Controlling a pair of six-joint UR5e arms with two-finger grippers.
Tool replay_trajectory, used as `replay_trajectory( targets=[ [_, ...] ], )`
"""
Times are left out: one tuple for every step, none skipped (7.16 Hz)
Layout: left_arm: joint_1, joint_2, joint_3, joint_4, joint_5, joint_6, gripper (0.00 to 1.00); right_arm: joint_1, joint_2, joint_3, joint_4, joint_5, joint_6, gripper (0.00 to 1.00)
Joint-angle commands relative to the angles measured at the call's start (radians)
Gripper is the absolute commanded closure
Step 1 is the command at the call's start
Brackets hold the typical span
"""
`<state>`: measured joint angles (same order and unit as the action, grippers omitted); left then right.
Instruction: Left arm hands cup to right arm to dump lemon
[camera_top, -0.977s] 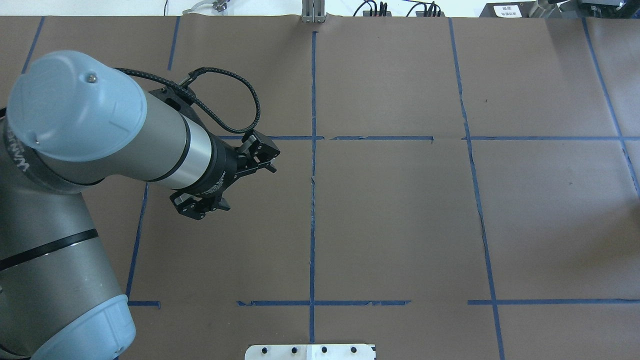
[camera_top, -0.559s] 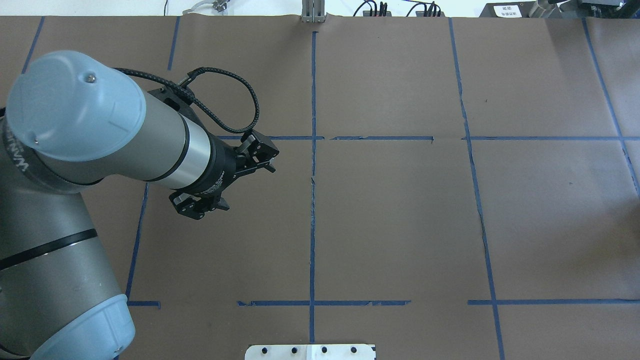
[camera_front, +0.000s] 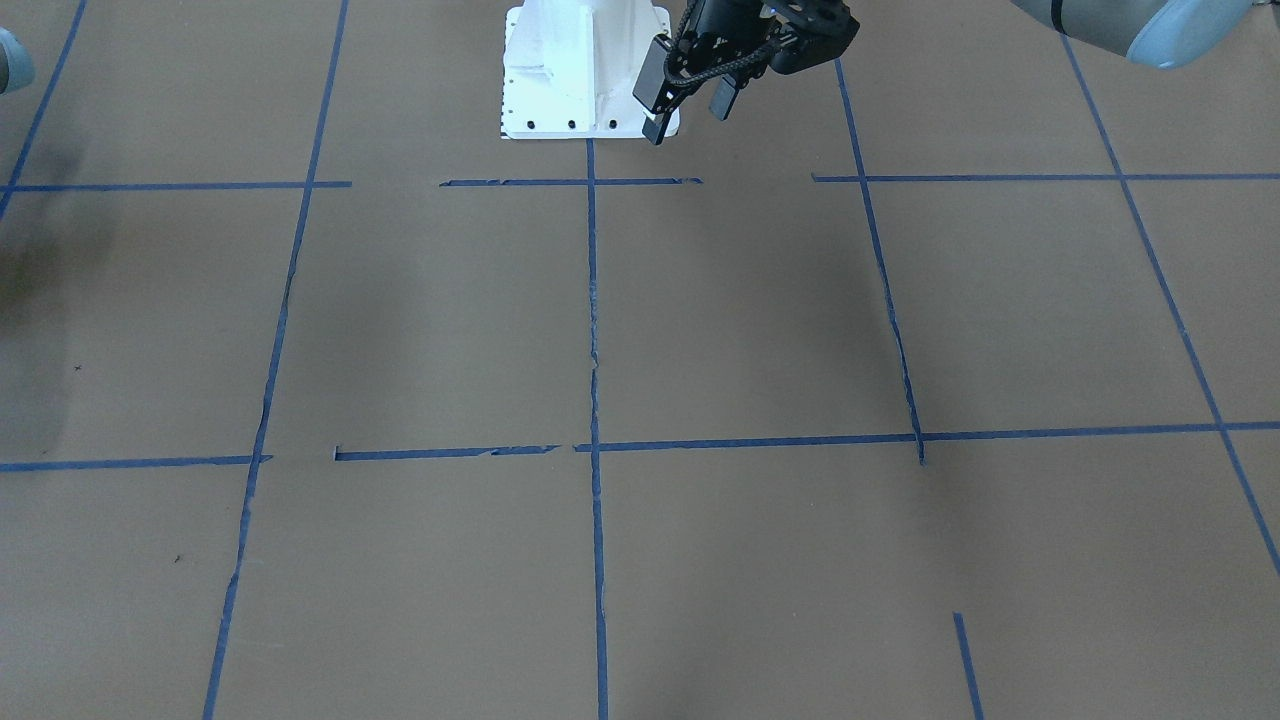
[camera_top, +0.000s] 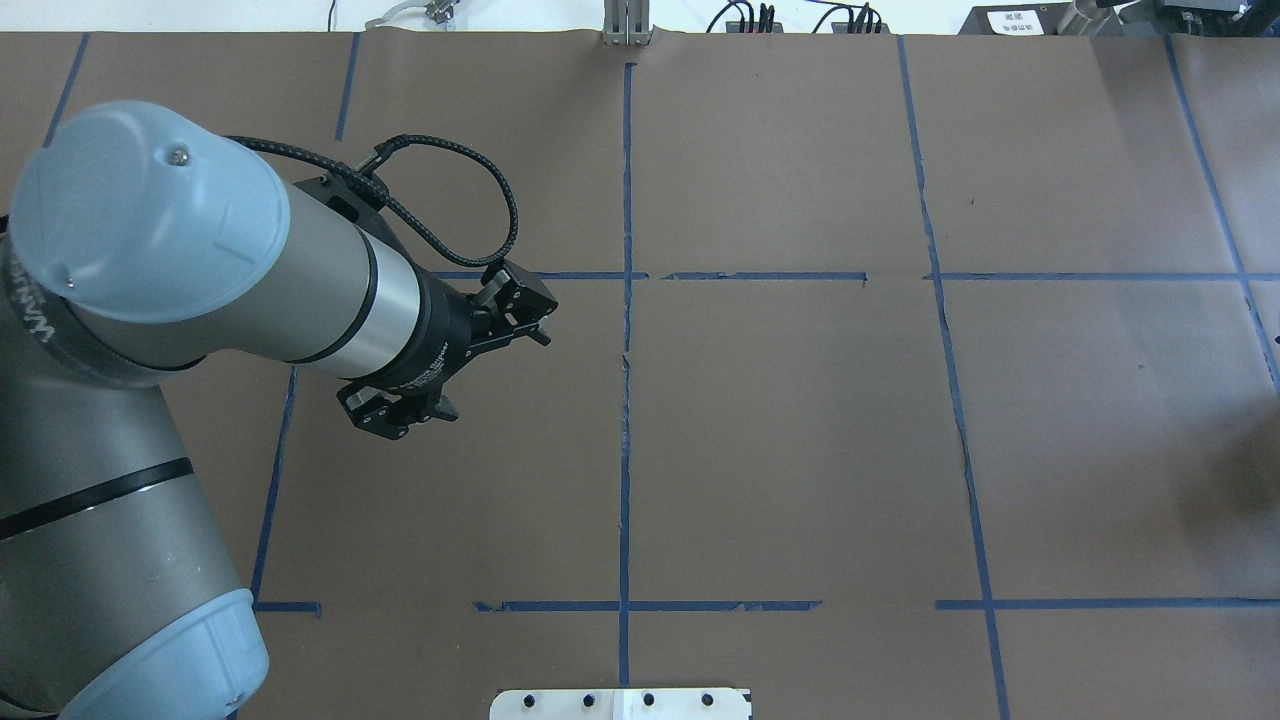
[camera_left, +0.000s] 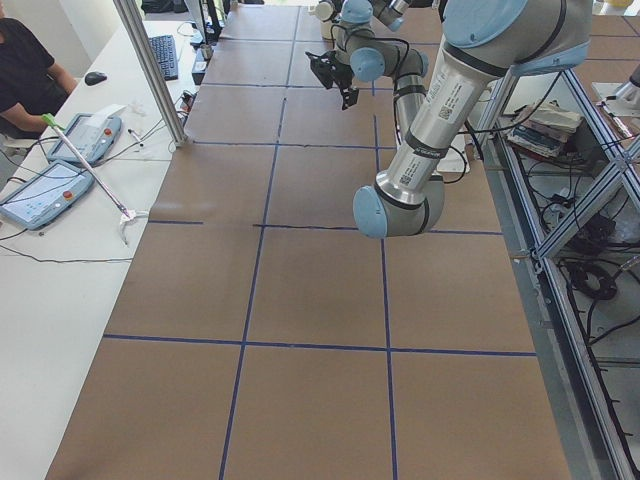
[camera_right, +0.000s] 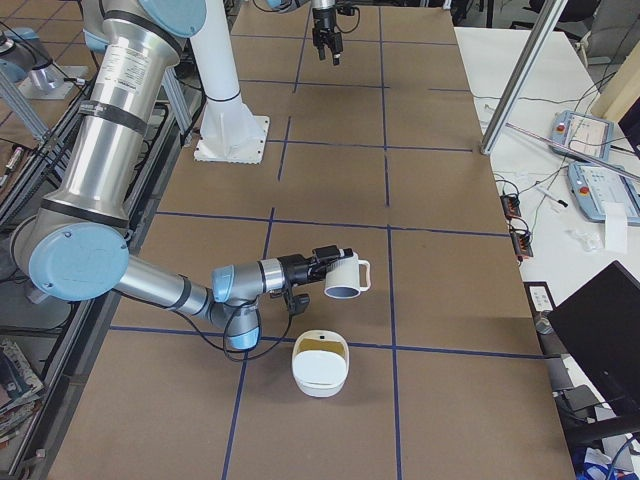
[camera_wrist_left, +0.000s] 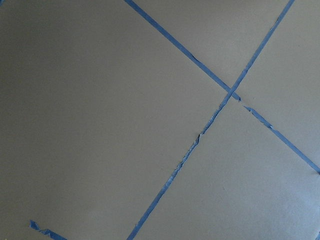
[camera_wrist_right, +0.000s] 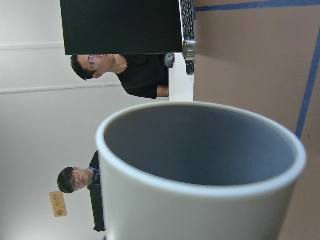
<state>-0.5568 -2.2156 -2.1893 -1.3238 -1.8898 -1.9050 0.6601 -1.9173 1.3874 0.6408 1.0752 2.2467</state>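
The white cup (camera_right: 345, 277) with a grey inside hangs above the table, tipped on its side with its mouth facing sideways. It sits at the end of my right gripper (camera_right: 318, 266); the fingers are shut on it. In the right wrist view the cup (camera_wrist_right: 200, 165) fills much of the lower half of the frame and its inside looks empty. Below it stands a white bowl (camera_right: 320, 372) holding a yellow piece, seemingly the lemon (camera_right: 322, 344). My left gripper (camera_top: 495, 372) hovers open and empty over the bare table, also seen from the front (camera_front: 690, 115).
The robot's white base (camera_front: 585, 70) stands at the near table edge. Blue tape lines grid the brown table (camera_top: 800, 450). A side table with tablets (camera_left: 45, 190) and a seated person (camera_left: 25, 70) runs along the far edge. A laptop (camera_right: 600, 330) sits by the bowl's end.
My left arm has shifted very slightly and its gripper stays open. A faint shadow has deepened at the table's right edge.
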Motion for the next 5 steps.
replay_trajectory(
  targets=[
    [0.000,0.001,-0.003,-0.001,0.000,0.006,0.00,-0.011,0.041,0.125,-0.230,0.003,-0.341,0.89],
    [0.000,-0.004,-0.003,-0.003,0.000,0.009,0.00,-0.031,0.076,0.148,-0.303,0.003,-0.534,0.89],
    [0.000,-0.009,-0.001,-0.005,0.000,0.012,0.00,-0.054,0.105,0.148,-0.355,0.000,-0.731,0.89],
    [0.002,-0.009,0.000,-0.008,0.001,0.015,0.00,-0.060,0.138,0.148,-0.389,-0.001,-0.942,0.90],
    [0.003,-0.009,0.000,-0.009,0.002,0.023,0.00,-0.085,0.185,0.148,-0.409,-0.001,-1.101,0.91]
  ],
)
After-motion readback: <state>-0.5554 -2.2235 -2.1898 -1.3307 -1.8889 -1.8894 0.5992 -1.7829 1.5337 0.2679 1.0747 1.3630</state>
